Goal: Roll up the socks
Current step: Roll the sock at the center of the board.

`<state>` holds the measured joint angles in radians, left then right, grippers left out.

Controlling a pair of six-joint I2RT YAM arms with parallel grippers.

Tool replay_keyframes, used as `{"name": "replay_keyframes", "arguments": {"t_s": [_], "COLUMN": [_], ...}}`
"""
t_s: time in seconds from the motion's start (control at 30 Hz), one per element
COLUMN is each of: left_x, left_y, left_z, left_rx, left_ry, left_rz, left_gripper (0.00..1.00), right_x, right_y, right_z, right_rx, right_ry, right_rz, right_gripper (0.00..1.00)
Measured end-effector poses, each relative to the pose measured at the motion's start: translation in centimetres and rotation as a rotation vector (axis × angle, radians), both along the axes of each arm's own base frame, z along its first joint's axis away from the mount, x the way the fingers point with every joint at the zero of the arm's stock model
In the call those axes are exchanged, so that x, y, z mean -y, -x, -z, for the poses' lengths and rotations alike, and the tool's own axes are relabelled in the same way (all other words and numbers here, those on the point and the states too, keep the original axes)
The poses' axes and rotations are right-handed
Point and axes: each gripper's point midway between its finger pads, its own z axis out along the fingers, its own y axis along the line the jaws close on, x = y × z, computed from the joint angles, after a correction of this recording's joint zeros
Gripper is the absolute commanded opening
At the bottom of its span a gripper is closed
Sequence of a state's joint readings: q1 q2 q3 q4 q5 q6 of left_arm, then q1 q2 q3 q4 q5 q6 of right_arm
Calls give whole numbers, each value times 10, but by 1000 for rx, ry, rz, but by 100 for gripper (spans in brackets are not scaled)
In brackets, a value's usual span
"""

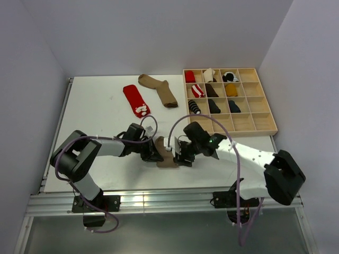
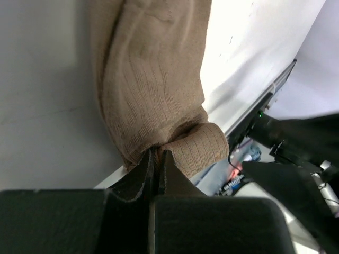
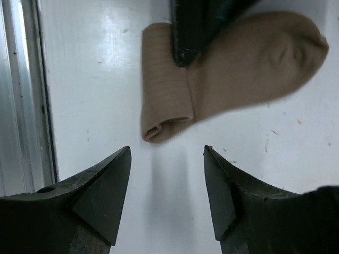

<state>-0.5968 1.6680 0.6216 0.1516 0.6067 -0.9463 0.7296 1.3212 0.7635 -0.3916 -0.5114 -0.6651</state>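
A tan sock (image 1: 168, 161) lies near the table's front edge between my two grippers, its ribbed cuff end (image 3: 164, 100) rolled over into a short tube. My left gripper (image 2: 158, 154) is shut on a pinch of the sock (image 2: 153, 79) where the roll meets the flat part; in the top view it (image 1: 155, 152) sits at the sock's left side. The right gripper (image 3: 167, 154) hangs open just short of the rolled end, nothing between its fingers, and stands (image 1: 183, 157) at the sock's right. A red sock with a white motif (image 1: 136, 100) and a brown sock (image 1: 159, 89) lie flat at the back.
A wooden compartment tray (image 1: 263, 120) at the back right holds several rolled socks in its left columns. The table's metal front rail (image 3: 21, 106) runs close beside the rolled end. The left gripper's dark finger (image 3: 190, 26) crosses the sock in the right wrist view.
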Motion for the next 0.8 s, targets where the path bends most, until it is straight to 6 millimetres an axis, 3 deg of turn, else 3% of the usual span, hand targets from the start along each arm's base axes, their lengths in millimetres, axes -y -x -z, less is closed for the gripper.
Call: {"name": "replay_keyframes", "arguments": {"t_s": [0.33,0.53,0.8], "left_x": [-2,-1,-1], "left_y": [14,18,21], "left_z": [3,3,3], "left_rx": [-119,-154,-177], "left_ry": [9,17,20], "left_rz": [32,44,51], "left_gripper": [0,0,0], "right_x": [-21,-38,-40], "right_y": [36,42,47], "right_z": [8,9,42], "right_rx": [249,331,301], "right_ry": [-15,-7,91], "right_rz": [-202,-261,-303], "right_gripper": [68,68,61]}}
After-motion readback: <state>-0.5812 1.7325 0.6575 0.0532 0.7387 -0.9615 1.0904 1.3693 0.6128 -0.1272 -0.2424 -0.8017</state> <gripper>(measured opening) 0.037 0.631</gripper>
